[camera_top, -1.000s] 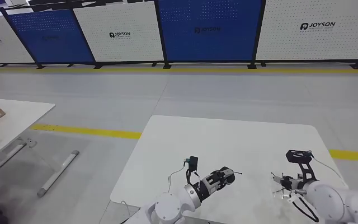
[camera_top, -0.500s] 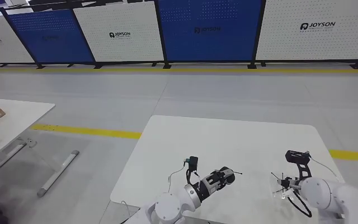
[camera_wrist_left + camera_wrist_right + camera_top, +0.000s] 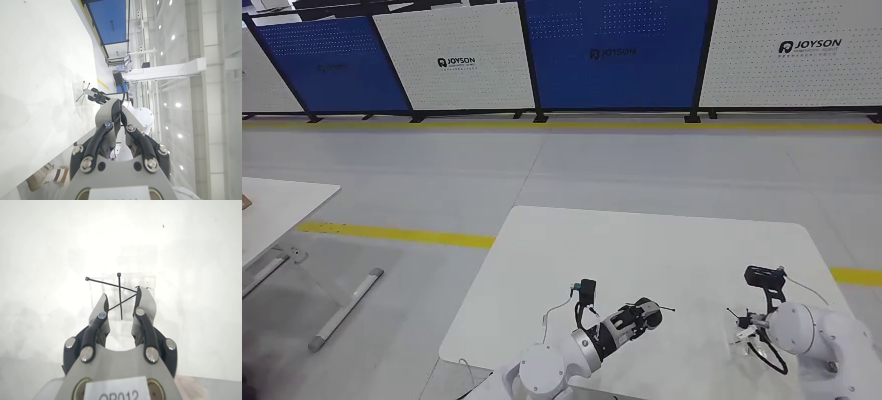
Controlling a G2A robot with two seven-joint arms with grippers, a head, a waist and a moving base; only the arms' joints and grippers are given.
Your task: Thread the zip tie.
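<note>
well, the ties (image 3: 119, 289) lie crossed on a clear tray (image 3: 149, 281) near the tabletop's (image 3: 642, 240) right front edge, with open surface beyond. my right end effector (image 3: 121, 294) gapes astride them, having swung slightly inward. my left end effector (image 3: 118, 103) sits unmoved, clamped shut; from above, a black sliver (image 3: 666, 308) pokes from its tip.

the zip ties (image 3: 120, 294) are thin matt black plastic, like the zip tie (image 3: 666, 308) in the left gripper (image 3: 651, 312). the clear piece (image 3: 149, 281) under the loose ties is glossy plastic. the table (image 3: 47, 256) is white, smooth, faintly shiny. the right gripper (image 3: 122, 295) has smooth grey fingers (image 3: 149, 302), ribbed black rubbery pads (image 3: 139, 296), polished metal bolts (image 3: 140, 312).
</note>
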